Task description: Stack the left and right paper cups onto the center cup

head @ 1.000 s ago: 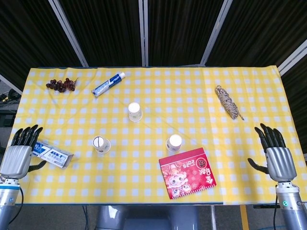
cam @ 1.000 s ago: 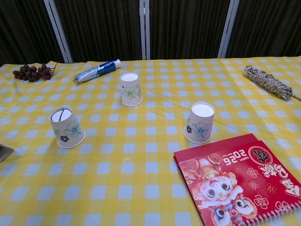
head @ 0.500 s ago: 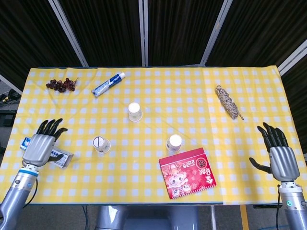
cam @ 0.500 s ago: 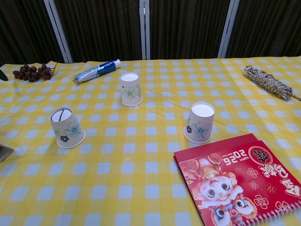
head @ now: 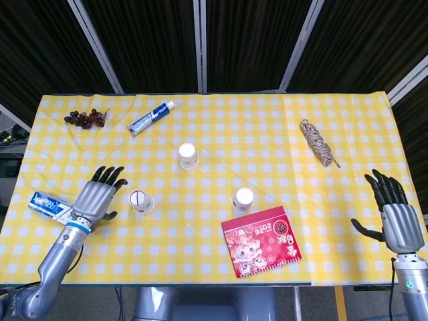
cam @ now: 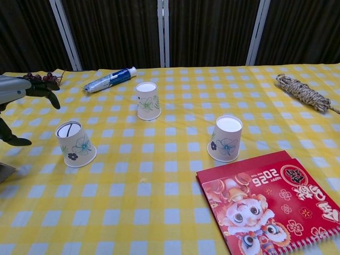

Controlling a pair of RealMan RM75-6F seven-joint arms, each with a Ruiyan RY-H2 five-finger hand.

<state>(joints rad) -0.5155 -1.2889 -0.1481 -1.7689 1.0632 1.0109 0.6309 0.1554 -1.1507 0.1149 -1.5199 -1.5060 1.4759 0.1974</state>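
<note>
Three upturned white paper cups, none stacked yet
Left hand (head: 97, 196), fingers spread and holding nothing, hovers just beside the left flowered cup (head: 140, 200), seemingly lining up a grasp; right hand (head: 393, 214) waits empty, well apart

— What lies at the back of the table?
— A bunch of grapes (head: 85, 119), a toothpaste tube (head: 150, 118) and a rope coil (head: 317, 142).
— And near the front?
— A red calendar (head: 261, 241) and a toothpaste box (head: 49, 204).

Yellow-and-white checked tablecloth (head: 221, 144), white flower-printed cups (cam: 147, 100), red calendar (cam: 270, 199).
</note>
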